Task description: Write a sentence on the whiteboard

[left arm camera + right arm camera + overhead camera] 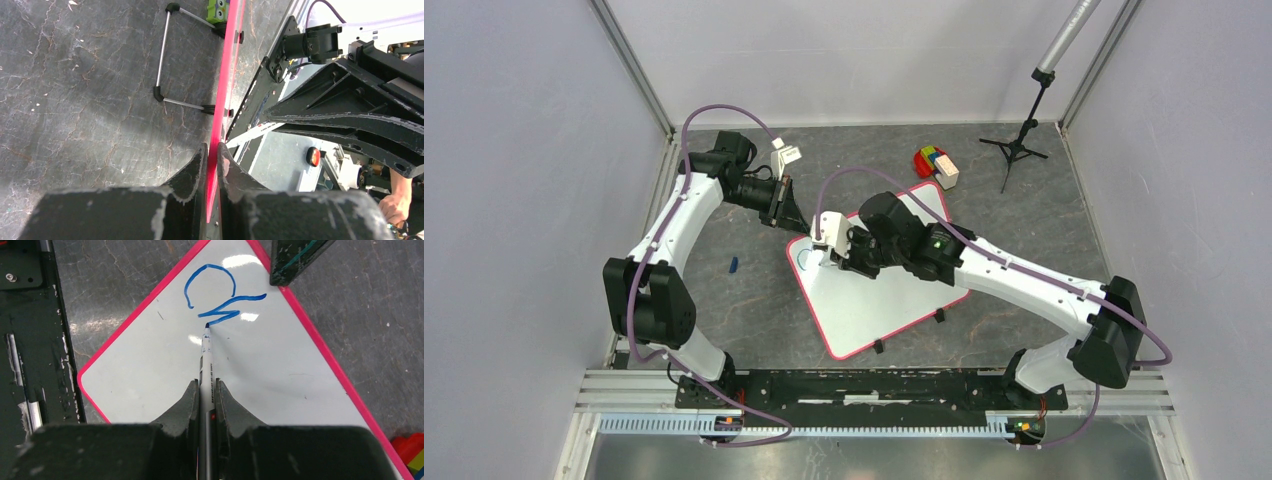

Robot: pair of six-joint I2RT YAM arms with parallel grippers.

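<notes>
- Whiteboard (894, 300) sits skewed on the mid tabletop (744, 300). It has a pink rim and black clips along its near-right edge.
- Left claw (212, 150) is clamped onto the board's rim at the far-left edge. In the left wrist view the board shows edge-on as a red line.
- Right claw (206, 386) is closed tight on a marker (205, 352). The tip touches the board just near of the blue strokes.
- Sentence (225, 302): only a blue "C" and a zigzag stroke beside it, near the board's far-left corner.
- Right arm (1024, 285) reaches in from the near right and crosses above the board. In the top view it hides the middle and far part, and most of the writing.
- A thin metal U-bar (161, 60) with black ends joins the rim, over the tabletop.
- Coloured blocks (934, 163) sit just beyond the board's far corner. Can't tell if they touch it.
- Black tripod (1016, 148) stands far right, well apart from the board, with a grey pole above it.
- Small blue piece (734, 264) lies on the tabletop left of the board. Too small to identify.
</notes>
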